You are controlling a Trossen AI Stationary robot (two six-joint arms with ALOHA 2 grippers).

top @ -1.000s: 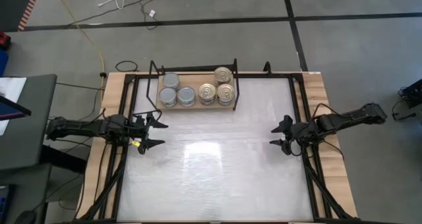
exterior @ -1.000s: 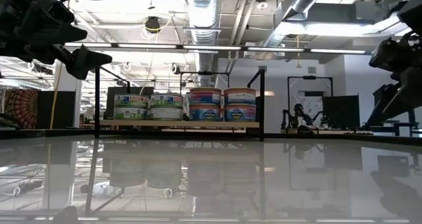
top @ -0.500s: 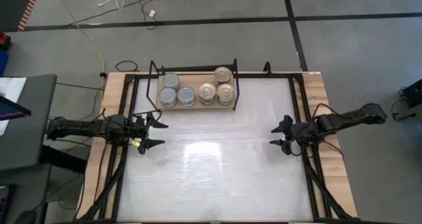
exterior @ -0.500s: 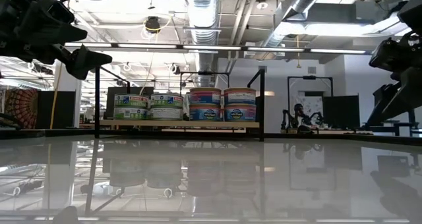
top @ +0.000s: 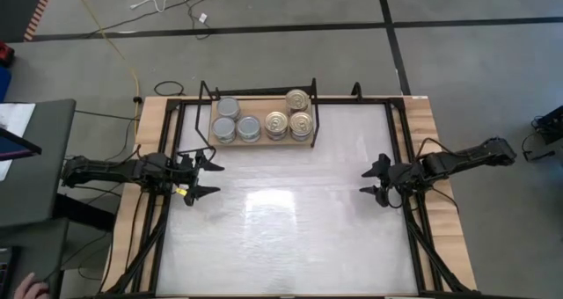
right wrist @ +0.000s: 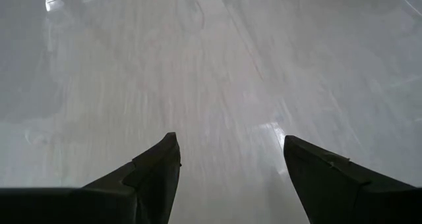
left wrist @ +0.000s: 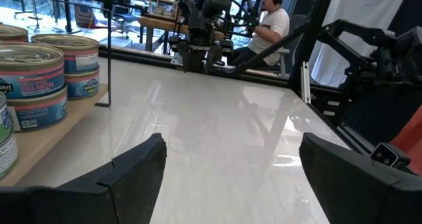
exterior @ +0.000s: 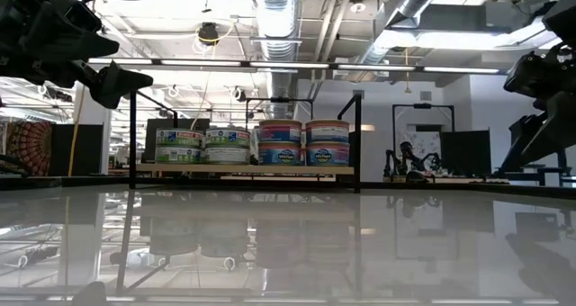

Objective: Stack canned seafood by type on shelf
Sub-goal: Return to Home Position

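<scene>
High view: I am seeing the left gripper [top: 214,178] spread empty, the right gripper [top: 364,182] likewise; the shelf [top: 259,105] of stacked seafood cans [top: 278,123] is lying beyond both, nearer the left.

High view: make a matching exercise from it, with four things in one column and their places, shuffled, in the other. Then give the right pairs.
Things:
1. silver-topped cans
2. gold-topped cans
3. left gripper
4. right gripper

Places:
A. right part of the shelf
B. at the left edge of the tabletop, open and empty
C. at the tabletop's right edge, open and empty
D. left part of the shelf

Pairs: 1-D, 2-A, 3-B, 4-C
</scene>
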